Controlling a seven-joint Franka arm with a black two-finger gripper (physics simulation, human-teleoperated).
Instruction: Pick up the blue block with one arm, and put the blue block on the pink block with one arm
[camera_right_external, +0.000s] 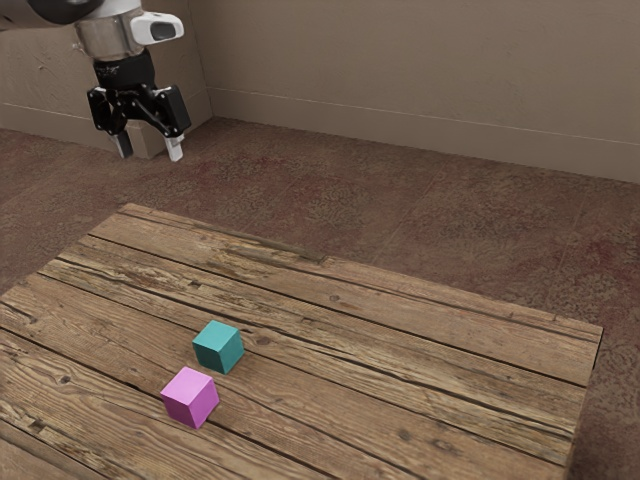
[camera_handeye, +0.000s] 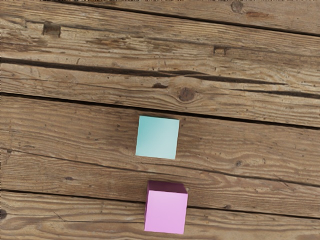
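1. Two cubes are in play. The blue-green cube block (camera_right_external: 218, 346) sits flat on the weathered wooden plank bench (camera_right_external: 420, 330). The pink cube block (camera_right_external: 190, 396) is near it but apart, with bare plank between them.
2. Our black two-finger hand (camera_right_external: 149, 150) hangs high almost straight above the blue-green cube block. Its fingers are spread and it carries nothing.
3. Here's the relation that matters: the blue-green cube block lies well below the hand. From the wrist, the blue-green cube block (camera_handeye: 157, 137) looks almost straight beneath us, so we judge a long descent with little sideways travel.
4. A cube has no long axis, and its faces run roughly along the planks. The pink cube block (camera_handeye: 166, 210) faces one side, so we'd grip across the other pair of faces.
5. The planks are level, grooved and knotted. Around the bench we see mottled reddish-brown floor (camera_right_external: 420, 190) and a plain beige wall (camera_right_external: 420, 60).
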